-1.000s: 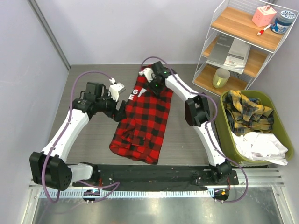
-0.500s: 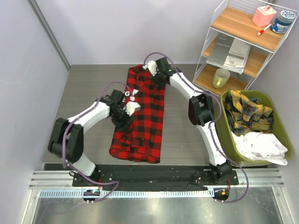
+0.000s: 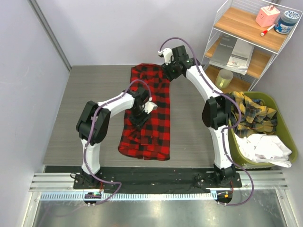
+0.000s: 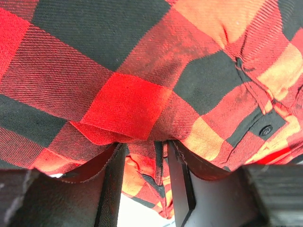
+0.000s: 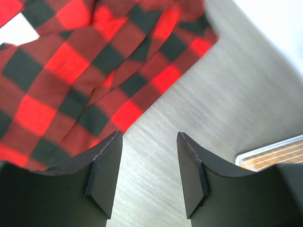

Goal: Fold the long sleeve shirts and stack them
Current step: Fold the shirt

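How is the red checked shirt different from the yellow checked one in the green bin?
The red shirt lies spread out on the table; the yellow shirt is crumpled in the green bin. The red shirt has a fold between the left gripper fingers; no gripper holds the yellow shirt. The red shirt has red-and-black squares, the yellow shirt yellow-and-dark ones. Both are checked cloth.

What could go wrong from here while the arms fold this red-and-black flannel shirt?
1. The left gripper is still part open around only a small fold in the middle of the flannel shirt; pulling could bunch the layers rather than fold them.
2. The right gripper is open over bare table beside the shirt's edge, so nothing pins the cloth and it may drag.
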Robot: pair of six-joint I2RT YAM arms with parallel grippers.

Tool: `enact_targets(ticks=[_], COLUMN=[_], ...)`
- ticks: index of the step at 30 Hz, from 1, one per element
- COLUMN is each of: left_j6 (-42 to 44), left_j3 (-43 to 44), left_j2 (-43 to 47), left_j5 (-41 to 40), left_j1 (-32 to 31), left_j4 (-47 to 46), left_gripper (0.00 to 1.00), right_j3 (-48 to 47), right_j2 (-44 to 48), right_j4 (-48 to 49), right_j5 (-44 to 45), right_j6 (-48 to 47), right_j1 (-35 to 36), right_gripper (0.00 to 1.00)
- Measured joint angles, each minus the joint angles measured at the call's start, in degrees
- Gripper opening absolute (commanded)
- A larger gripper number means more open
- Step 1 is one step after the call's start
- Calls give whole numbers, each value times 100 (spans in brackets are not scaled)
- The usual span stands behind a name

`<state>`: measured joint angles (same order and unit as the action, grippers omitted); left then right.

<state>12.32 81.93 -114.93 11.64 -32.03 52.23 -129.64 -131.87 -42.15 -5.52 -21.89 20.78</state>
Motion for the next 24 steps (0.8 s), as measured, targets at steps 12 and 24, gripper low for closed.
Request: enact_targets(ticks=[12, 24], left_j6=[-131, 1963], left_j3=[-310, -2503], left_j2=[1062, 5427], left_j5=[811, 1635], left_j1=[-90, 2], left_j4=[-404, -1473], left_gripper=[100, 100], right_j3=[350, 3860], right_j2=[424, 4039], right_j4=[-592, -48], right_j5=[-1281, -3620], right_j6=[461, -1150], right_j1=[-560, -358], right_gripper=[90, 100])
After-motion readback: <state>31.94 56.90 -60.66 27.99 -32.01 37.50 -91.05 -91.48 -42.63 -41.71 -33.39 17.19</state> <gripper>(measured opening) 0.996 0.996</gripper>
